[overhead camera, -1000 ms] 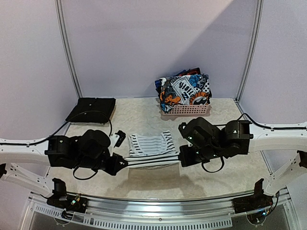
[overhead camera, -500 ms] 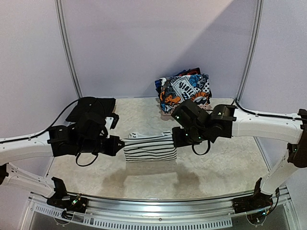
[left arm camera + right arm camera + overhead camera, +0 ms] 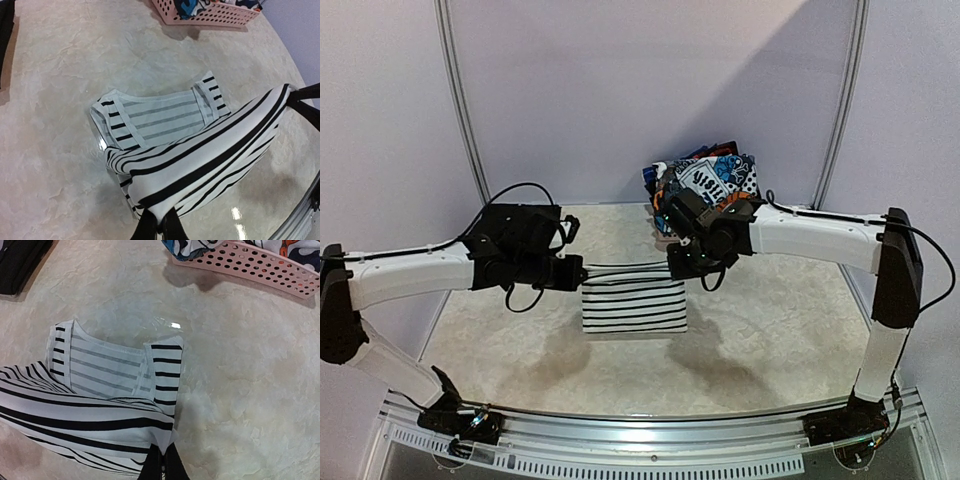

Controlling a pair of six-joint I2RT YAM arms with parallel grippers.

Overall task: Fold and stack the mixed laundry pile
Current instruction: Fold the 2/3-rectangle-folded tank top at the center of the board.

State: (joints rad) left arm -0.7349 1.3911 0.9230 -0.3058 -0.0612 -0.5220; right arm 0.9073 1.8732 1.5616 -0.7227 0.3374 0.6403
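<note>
White cloth with thin black stripes, the striped garment [image 3: 633, 305], hangs stretched between the two claws at the middle of the table [image 3: 770, 330]. The left gripper [image 3: 575, 272] has its jaws pinched tight on the garment's left corner. The right gripper [image 3: 675, 268] is clamped just as tightly on the right corner. In each wrist view the black fingertips [image 3: 160, 227] meet on a bunched bit of hem at the bottom of the picture, with the cloth running away sideways from the grip.

Both arms reach forward over the table and turn inward, so their wrists face each other across the garment at about the same height.

The held edge is lifted clear of the table and runs left to right, which is also the garment's long axis and the run of its stripes. The neck-and-sleeve end lies flat on the table, on the basket side of the raised part.

Beyond the right wrist stands the pink basket [image 3: 260, 267], filled with a graphic-print garment [image 3: 715, 180]. A black garment [image 3: 20, 260] lies at the far left.
</note>
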